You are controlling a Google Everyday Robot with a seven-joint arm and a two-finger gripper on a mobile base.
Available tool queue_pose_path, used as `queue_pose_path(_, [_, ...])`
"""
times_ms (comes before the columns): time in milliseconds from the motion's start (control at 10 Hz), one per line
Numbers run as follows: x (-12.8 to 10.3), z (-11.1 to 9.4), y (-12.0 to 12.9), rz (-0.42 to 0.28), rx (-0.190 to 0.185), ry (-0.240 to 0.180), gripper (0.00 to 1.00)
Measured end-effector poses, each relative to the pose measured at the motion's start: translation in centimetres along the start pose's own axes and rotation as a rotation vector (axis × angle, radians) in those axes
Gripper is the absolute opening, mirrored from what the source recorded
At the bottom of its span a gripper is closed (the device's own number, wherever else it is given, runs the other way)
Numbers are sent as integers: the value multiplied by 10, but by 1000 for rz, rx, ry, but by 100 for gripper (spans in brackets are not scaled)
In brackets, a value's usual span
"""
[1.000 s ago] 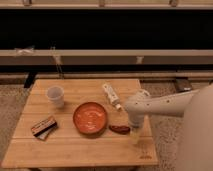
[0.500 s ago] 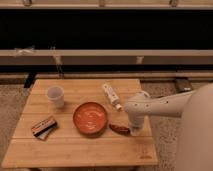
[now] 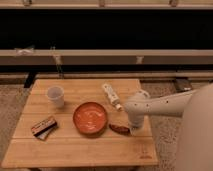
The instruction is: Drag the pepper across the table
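A rectangular light-wood slatted table [image 3: 75, 150] fills the lower part of the camera view, in front of a dark wall with pale horizontal rails. Near its left edge lies a flat brown-and-black box [image 3: 43, 127], set at a slant. Behind it and a little to the right stands a small white cup [image 3: 55, 95], upright, well apart from the box. Around the middle of the table sits a round orange bowl [image 3: 90, 118]. Behind the bowl's right side a slim white bottle [image 3: 112, 96] lies flat, pointing away at an angle. Just beside the bowl's right rim, toward the front, lies the small dark reddish-brown tapered pepper [image 3: 119, 128] - flat on the wood, its length running left to right. At the pepper's right end the pincer [image 3: 134, 128] is down at the table surface, pointing downward; it is shut, but whether it has hold of the pepper, I cannot tell. The white arm [image 3: 165, 105] reaches in from the right edge - bending down at a rounded wrist above the pincer. A small burned logo [image 3: 145, 148] marks the table's near right corner.
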Motion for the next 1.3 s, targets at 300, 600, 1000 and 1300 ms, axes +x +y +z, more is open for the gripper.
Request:
queue_pose_path(300, [13,0,5,39,-14,4,0])
queue_pose_path(600, [26,2,13,79,-30,4,2])
queue_pose_path(1000, [27,2,15,76,-38,-4,41])
queue_pose_path(1300, [23,0,11,69,-27,-7,69])
